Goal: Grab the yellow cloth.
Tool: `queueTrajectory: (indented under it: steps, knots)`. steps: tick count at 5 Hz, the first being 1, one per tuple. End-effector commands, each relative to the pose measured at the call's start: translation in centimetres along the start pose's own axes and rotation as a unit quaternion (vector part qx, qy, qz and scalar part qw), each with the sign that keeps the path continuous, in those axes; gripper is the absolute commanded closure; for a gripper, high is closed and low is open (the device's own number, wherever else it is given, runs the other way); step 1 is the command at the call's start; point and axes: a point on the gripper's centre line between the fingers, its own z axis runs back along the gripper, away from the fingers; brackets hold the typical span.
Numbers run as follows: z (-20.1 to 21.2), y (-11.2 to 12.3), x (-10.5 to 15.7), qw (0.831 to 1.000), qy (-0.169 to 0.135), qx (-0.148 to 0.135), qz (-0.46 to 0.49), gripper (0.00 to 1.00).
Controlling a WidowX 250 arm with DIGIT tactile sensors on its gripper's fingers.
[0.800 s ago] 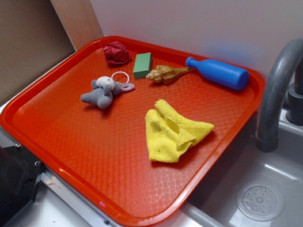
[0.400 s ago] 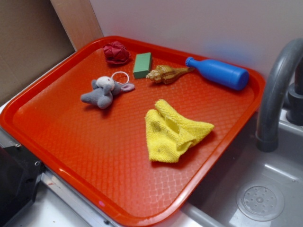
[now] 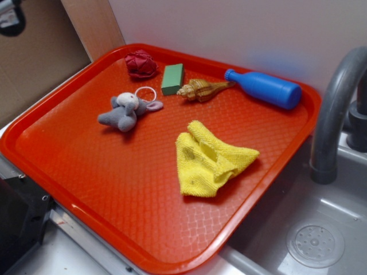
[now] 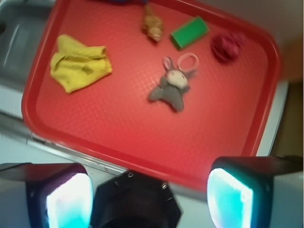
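The yellow cloth [image 3: 209, 160] lies crumpled on the red tray [image 3: 114, 177], right of its middle and near the sink side. In the wrist view the yellow cloth [image 4: 78, 66] is at the upper left, far from my gripper [image 4: 149, 199]. The gripper hovers high above the tray's [image 4: 118, 123] near edge, its two fingers wide apart with nothing between them. In the exterior view only a dark part of my arm [image 3: 10, 16] shows, in the top left corner.
Also on the tray are a grey plush toy [image 3: 123, 112], a dark red fabric ball [image 3: 140, 63], a green block [image 3: 172, 78], a tan shell-shaped piece [image 3: 200, 90] and a blue bottle [image 3: 265, 87]. A grey faucet [image 3: 335, 114] and a sink [image 3: 315, 240] stand to the right.
A dark part of my arm has come into the exterior view at the top left corner. Nothing on the tray has moved.
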Motion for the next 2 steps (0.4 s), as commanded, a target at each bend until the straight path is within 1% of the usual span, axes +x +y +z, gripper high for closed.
queueTrajectory:
  steps: [1,2]
  knots:
    - [-1.4,-2.3,4.6,0.97,0.037,0.047,-0.236,0.0]
    - [-5.1,-4.7,7.5,0.93,0.057,0.08,-0.355,0.0]
